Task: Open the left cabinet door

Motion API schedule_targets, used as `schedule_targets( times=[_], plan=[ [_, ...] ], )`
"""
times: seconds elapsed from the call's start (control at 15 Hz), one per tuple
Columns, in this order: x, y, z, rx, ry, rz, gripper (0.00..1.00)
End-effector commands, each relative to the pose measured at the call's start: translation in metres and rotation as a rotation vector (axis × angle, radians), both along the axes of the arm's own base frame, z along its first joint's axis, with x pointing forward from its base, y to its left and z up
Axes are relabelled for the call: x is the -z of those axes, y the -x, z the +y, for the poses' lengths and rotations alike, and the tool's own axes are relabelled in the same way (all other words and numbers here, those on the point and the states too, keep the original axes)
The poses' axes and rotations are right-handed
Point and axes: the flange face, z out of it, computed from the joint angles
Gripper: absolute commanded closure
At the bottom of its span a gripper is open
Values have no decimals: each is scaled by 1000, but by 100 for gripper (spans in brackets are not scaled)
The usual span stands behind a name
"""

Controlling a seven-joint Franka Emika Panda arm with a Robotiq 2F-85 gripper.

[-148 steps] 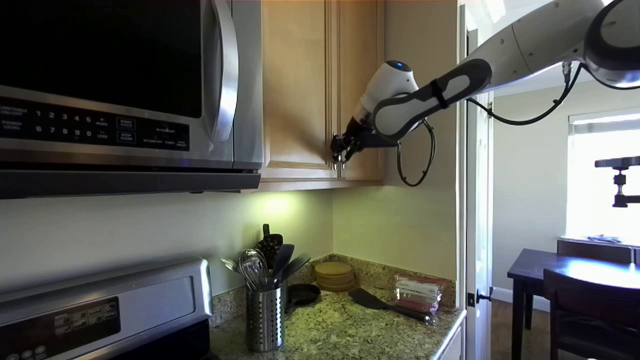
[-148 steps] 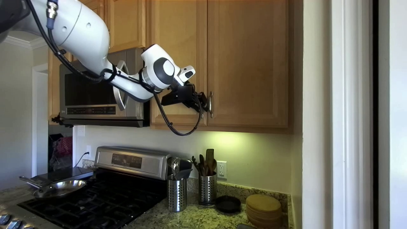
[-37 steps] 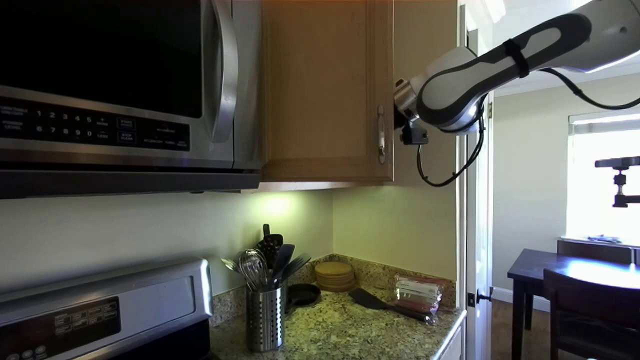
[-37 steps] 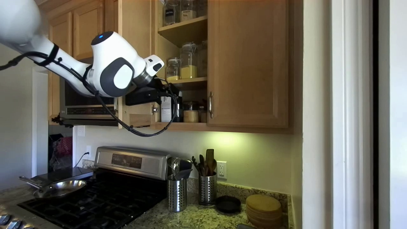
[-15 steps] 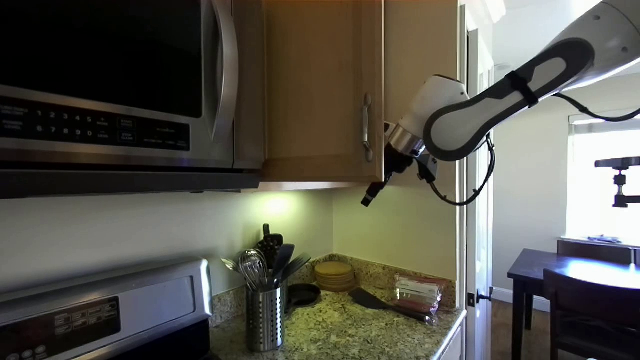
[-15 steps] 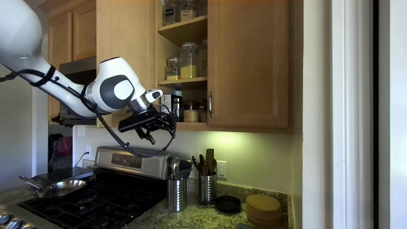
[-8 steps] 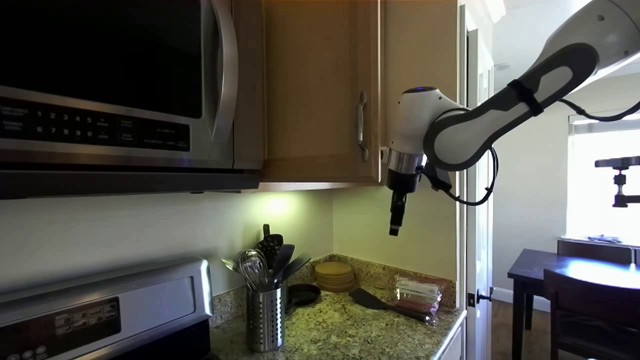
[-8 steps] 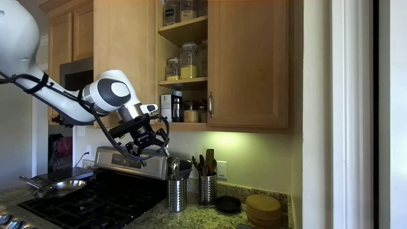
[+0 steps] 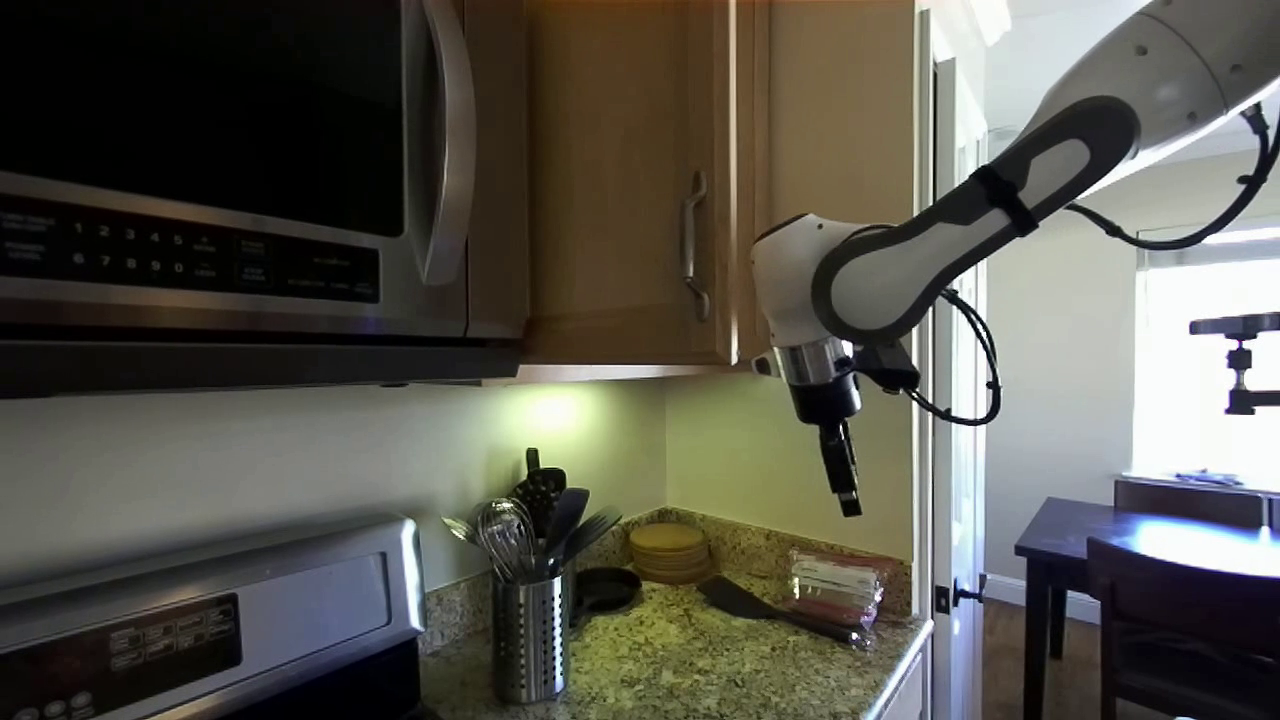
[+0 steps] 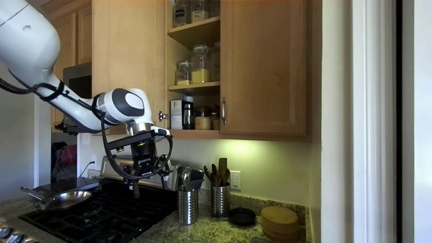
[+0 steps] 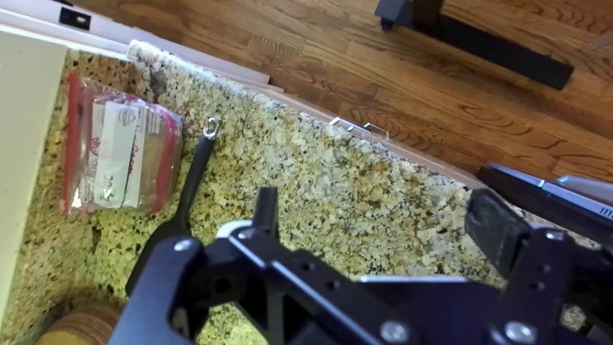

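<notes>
The left cabinet door (image 10: 128,47), light wood, stands swung far out on its hinge, with shelves of jars (image 10: 200,65) exposed behind it. Its metal handle (image 9: 693,245) shows on the outer face in an exterior view, and nothing touches it. My gripper (image 10: 150,188) hangs lower than the cabinet's bottom edge, pointing down and apart from the door. In the wrist view the gripper (image 11: 378,215) has its fingers spread wide, with only granite counter visible between them. The right cabinet door (image 10: 263,67) is closed against its frame.
Below are the stove (image 10: 94,209) with a steel pan (image 10: 64,199), two steel utensil holders (image 10: 188,206), a black spatula (image 11: 191,187) and a plastic bag (image 11: 122,148) on the counter. The microwave (image 9: 200,120) adjoins the cabinet. A wall (image 9: 840,200) closes off the corner.
Closed at first with my gripper at its handle, the left door has since swung out, a little wider still in the last second. My gripper has dropped below the cabinet and turned downward.
</notes>
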Motion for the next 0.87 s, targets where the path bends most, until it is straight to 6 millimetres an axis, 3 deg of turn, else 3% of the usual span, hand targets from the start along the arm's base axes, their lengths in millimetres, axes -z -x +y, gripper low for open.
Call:
schedule_targets(
  times=[0.0, 0.8],
  plan=[
    [-5, -11, -8, 70, -8, 11, 0],
    [-3, -11, -8, 43, -11, 3, 0]
  ],
)
